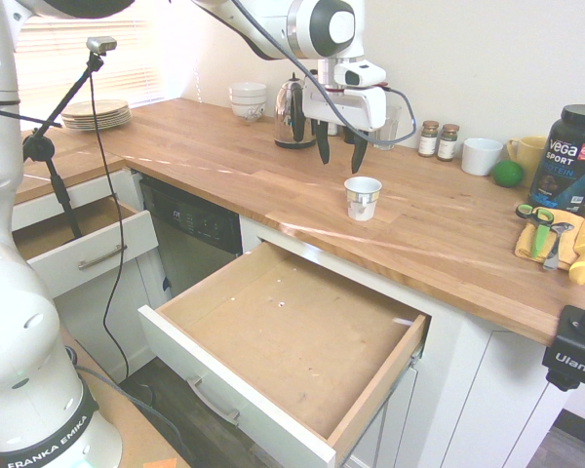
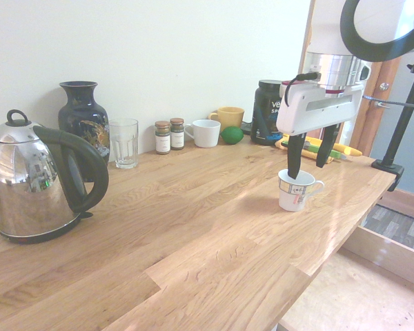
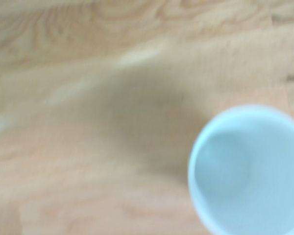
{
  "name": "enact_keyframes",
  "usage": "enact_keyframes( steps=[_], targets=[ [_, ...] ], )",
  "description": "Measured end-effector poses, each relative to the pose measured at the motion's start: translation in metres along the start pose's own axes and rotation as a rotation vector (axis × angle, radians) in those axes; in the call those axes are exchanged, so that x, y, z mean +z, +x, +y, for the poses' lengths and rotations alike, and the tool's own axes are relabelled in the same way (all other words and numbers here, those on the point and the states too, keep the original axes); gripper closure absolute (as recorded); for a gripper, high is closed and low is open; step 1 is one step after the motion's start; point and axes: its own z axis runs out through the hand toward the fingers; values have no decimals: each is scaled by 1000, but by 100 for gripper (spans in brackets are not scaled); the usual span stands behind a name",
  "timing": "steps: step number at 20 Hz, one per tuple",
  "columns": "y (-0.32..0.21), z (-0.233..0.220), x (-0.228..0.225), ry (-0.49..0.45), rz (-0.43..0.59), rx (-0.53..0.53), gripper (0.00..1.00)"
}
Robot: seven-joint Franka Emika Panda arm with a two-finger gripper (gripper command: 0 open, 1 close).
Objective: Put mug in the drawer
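Observation:
The mug (image 1: 362,198), a small white tapered cup with faint markings, stands upright on the wooden counter (image 1: 214,156) near its front edge. From the other side the mug (image 2: 294,191) shows a small handle. My gripper (image 1: 339,156) hangs open well above and slightly behind it, holding nothing. In the second exterior view the gripper (image 2: 309,155) has one fingertip over the cup's rim. The wrist view shows the mug's blurred rim (image 3: 250,171) from above. The wide drawer (image 1: 292,331) stands pulled out below the counter, its wood bottom bare.
Along the wall stand a kettle (image 2: 34,183), a dark vase (image 2: 83,117), a glass (image 2: 124,143), two spice jars (image 2: 169,136), a plain white mug (image 2: 205,133), a yellow mug (image 2: 228,117) and a black tub (image 1: 573,156). A narrower drawer (image 1: 78,244) is open at the left.

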Motion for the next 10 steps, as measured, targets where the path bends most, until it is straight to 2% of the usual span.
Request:
enact_keyframes(
  steps=[10],
  targets=[
    [15,-15,51,-43,-41,21,0]
  ],
)
